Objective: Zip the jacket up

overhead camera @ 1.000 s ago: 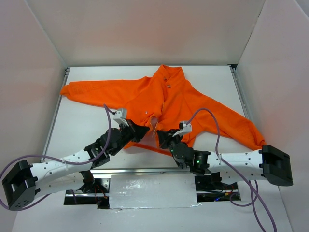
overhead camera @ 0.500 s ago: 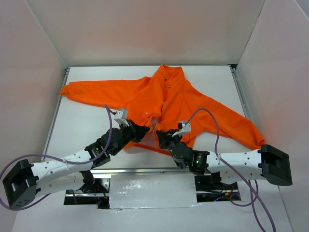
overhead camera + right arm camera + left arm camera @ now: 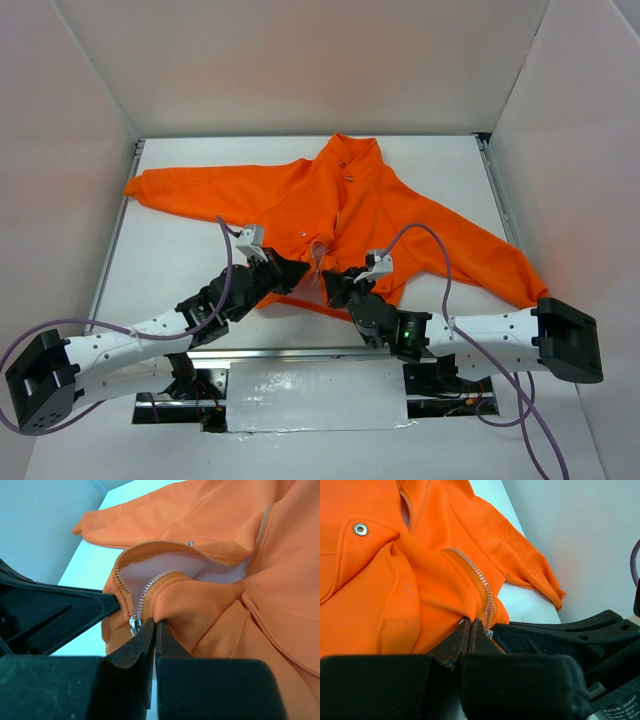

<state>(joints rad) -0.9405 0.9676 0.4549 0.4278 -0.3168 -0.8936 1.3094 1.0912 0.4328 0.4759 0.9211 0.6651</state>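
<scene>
The orange jacket [image 3: 350,205] lies spread on the white table, collar at the far side, sleeves out to both sides. Its lower front is open, showing pale lining. My left gripper [image 3: 300,275] is shut on the jacket's left front hem beside the zipper teeth [image 3: 482,582], seen in the left wrist view [image 3: 471,621]. My right gripper [image 3: 333,285] is shut on the right front hem fabric [image 3: 190,600], seen in the right wrist view [image 3: 156,622]. The silver zipper slider [image 3: 133,625] hangs just left of my right fingertips. The two grippers sit close together.
White walls enclose the table on three sides. A metal rail [image 3: 300,352] runs along the near edge between the arm bases. A snap [image 3: 360,529] marks a pocket flap. Purple cables loop over both arms.
The right gripper has shifted slightly to the left, toward the left gripper. The left arm has barely moved and the jacket lies as before.
</scene>
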